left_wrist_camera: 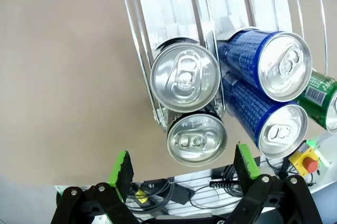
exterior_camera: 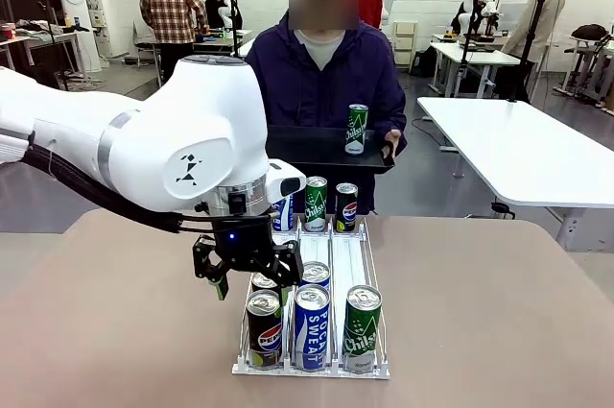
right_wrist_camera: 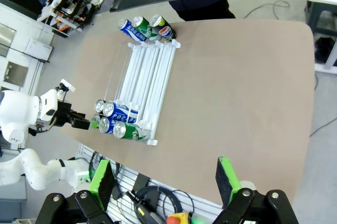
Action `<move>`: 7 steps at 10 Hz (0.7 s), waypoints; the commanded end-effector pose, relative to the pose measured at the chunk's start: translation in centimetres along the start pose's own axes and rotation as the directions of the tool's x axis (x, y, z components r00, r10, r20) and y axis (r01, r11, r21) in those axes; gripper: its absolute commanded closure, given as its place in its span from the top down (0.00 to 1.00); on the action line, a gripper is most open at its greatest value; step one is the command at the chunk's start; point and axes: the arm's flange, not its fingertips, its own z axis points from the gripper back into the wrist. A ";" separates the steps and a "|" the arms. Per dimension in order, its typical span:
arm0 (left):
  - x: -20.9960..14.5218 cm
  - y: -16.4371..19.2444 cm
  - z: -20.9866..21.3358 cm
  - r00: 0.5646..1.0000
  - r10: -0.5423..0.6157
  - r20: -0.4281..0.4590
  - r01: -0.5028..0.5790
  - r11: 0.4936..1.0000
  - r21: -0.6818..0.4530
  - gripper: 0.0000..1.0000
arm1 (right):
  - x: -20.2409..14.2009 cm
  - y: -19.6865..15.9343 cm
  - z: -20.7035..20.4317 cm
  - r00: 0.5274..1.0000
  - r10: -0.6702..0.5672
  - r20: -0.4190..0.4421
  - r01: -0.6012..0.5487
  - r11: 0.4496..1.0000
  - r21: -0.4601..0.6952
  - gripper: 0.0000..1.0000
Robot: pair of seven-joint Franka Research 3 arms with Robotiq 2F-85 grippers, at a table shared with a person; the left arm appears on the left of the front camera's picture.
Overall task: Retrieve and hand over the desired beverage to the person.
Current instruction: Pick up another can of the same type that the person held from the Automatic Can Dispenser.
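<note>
Left wrist view: the left gripper [left_wrist_camera: 181, 150], fingers spread wide and empty, hangs over the Pepsi cans [left_wrist_camera: 196, 138] at the near end of the rack [exterior_camera: 312, 370]. Blue Pocari cans [left_wrist_camera: 274, 66] sit at their 3 o'clock. The pickup appears to be in hand; next it likely must descend, straddle one can and close. The Pepsi cans stand upright, silver-topped and dark-walled. At the table's 12 o'clock the person [exterior_camera: 321, 72] holds a black tray [exterior_camera: 297, 149]. The right gripper [right_wrist_camera: 164, 174], equally wide, hangs high.

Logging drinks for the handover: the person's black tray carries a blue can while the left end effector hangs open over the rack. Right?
Not quite: the front view shows the can on the tray is green, not blue. The left end effector does hang open over the rack.
</note>
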 end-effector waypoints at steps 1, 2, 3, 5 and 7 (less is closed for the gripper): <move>0.3 -0.1 -0.8 0.999 -0.023 0.034 0.024 1.000 -0.012 1.00 | 0.2 -0.1 0.0 1.000 0.001 -0.003 -0.001 1.000 -0.002 1.00; 0.3 -0.2 -1.0 0.999 -0.018 0.041 0.019 1.000 -0.014 1.00 | 0.2 -0.1 0.0 1.000 0.001 -0.003 -0.001 1.000 -0.002 1.00; 0.4 -0.2 -1.3 0.999 -0.009 0.043 0.009 1.000 -0.004 1.00 | 0.2 -0.1 0.0 1.000 0.001 -0.003 -0.001 1.000 -0.002 1.00; 0.7 -0.1 -1.5 0.999 0.009 0.047 -0.009 1.000 0.001 1.00 | 0.2 -0.1 0.0 1.000 0.001 -0.003 -0.001 1.000 -0.002 1.00; 0.8 0.0 -1.8 0.999 0.022 0.050 -0.023 1.000 0.014 1.00 | 0.2 -0.1 0.0 1.000 0.001 -0.003 -0.001 1.000 -0.002 1.00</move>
